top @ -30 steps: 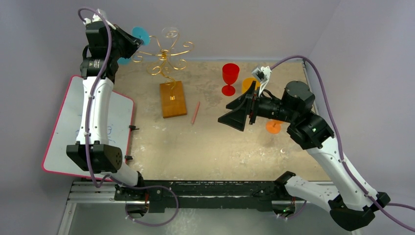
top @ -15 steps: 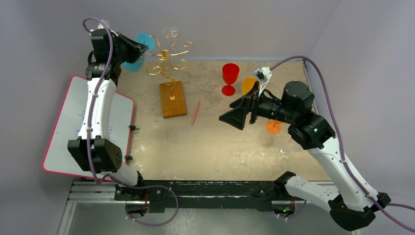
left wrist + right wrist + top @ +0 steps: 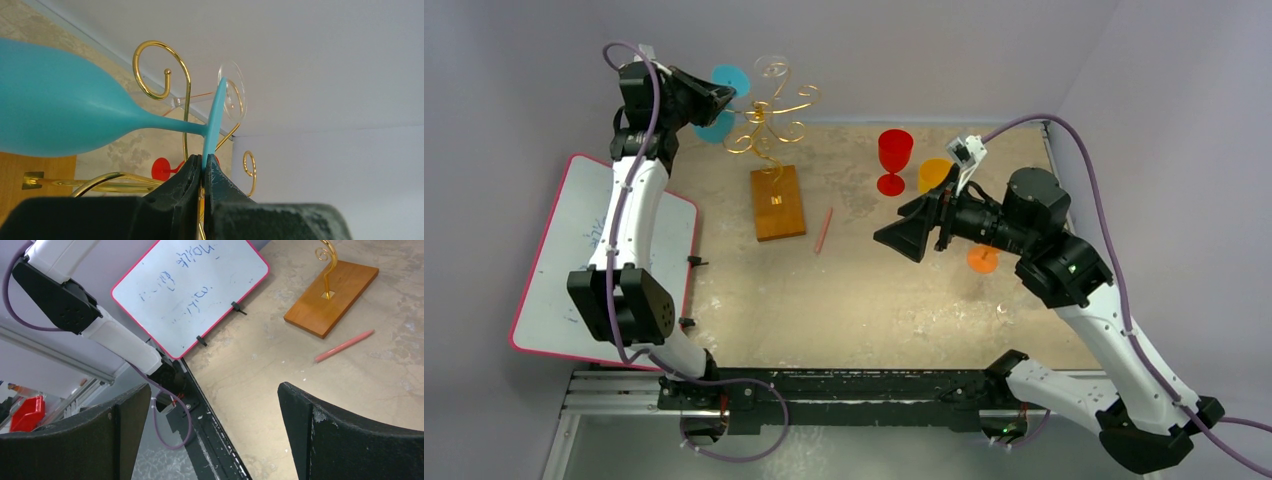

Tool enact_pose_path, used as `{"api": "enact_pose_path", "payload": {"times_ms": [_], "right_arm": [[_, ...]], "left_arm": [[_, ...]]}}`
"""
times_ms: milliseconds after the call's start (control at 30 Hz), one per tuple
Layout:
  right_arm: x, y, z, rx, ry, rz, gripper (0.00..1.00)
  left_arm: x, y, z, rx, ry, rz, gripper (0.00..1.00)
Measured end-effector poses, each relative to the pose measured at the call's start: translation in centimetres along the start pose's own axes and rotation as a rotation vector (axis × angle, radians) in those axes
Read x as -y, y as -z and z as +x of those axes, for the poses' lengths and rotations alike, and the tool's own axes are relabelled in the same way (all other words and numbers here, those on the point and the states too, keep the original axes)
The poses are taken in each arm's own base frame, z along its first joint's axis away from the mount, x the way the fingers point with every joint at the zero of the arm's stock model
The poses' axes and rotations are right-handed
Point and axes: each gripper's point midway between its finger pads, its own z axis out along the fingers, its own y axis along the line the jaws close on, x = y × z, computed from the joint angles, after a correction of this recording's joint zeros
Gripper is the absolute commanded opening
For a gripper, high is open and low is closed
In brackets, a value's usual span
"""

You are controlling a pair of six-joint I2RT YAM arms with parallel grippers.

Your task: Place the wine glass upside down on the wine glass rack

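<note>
- Teal wine glass (image 3: 75, 115): we are pinching only its foot rim in the left gripper (image 3: 202, 175); slip risk.
- Gold wine glass rack (image 3: 762, 113) scrolls could snag it.
- Idle: right gripper (image 3: 914, 222) is hanging spread, empty.

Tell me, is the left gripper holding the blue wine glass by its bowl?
No, the left gripper pinches the flat foot of the blue wine glass, not its bowl.

From above and behind, I look down on the surface (image 3: 874, 300). My left wrist view sits close to the wine glass rack (image 3: 45, 165), facing the far wall (image 3: 325, 75). My right wrist view looks down towards the whiteboard (image 3: 190, 290), sharing the rack's base with the overhead
</note>
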Motion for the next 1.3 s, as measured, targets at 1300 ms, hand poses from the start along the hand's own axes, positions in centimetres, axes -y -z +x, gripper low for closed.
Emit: {"api": "enact_pose_path", "payload": {"times_ms": [1300], "right_arm": [[-0.8,1.7,-1.3,0.071,0.007,0.018,1.0]], "left_arm": [[1.4,-3.4,-1.0,0.001,0.185,0.116,0.0]]}}
